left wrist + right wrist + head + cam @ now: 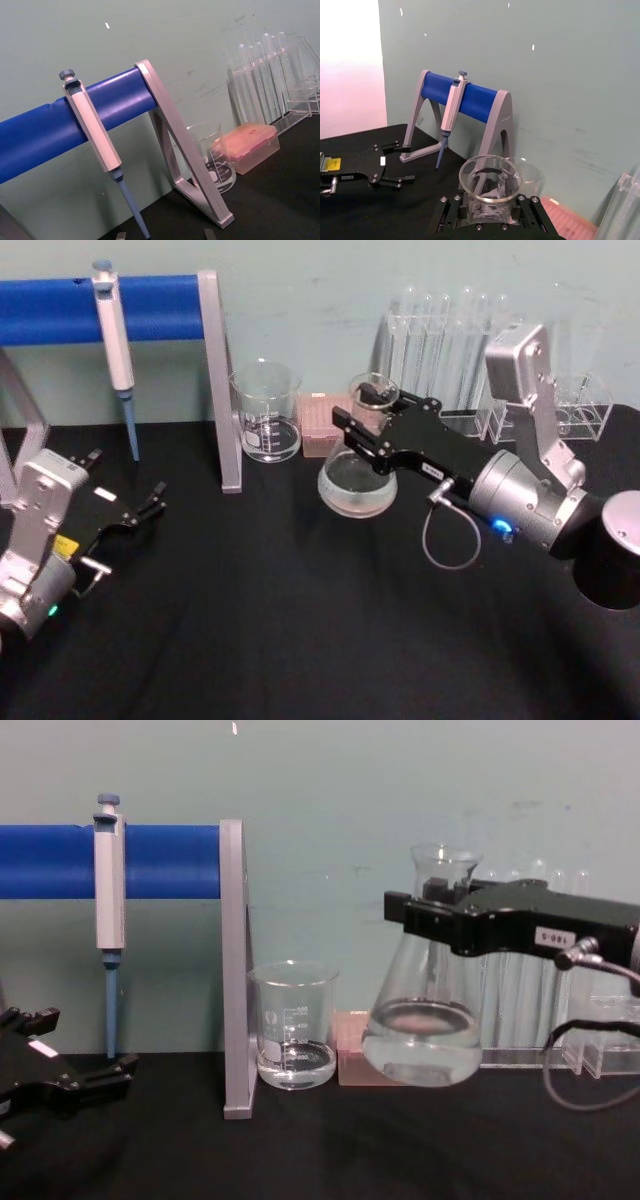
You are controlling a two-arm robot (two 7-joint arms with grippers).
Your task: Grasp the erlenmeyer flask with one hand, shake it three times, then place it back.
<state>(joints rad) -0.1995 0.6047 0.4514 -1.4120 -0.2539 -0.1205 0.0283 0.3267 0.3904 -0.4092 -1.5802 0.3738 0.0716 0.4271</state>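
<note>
The erlenmeyer flask (357, 485) is clear glass with some clear liquid in its wide base. My right gripper (372, 415), the hand, is shut on its neck just under the flared rim. In the chest view the flask (420, 1040) leans slightly and its base seems to hang a little above the black table, with the right gripper (440, 910) reaching in from the right. From the right wrist view I look down on the flask (491, 196) between the black fingers (451, 210). My left gripper (125, 480) rests open at the table's left side, empty.
A glass beaker (267, 410) stands just left of the flask, beside a grey stand leg (225, 390). A pipette (115, 350) hangs on the blue bar (160, 308). A pink box (322, 420) and a test tube rack (450, 340) sit behind the flask.
</note>
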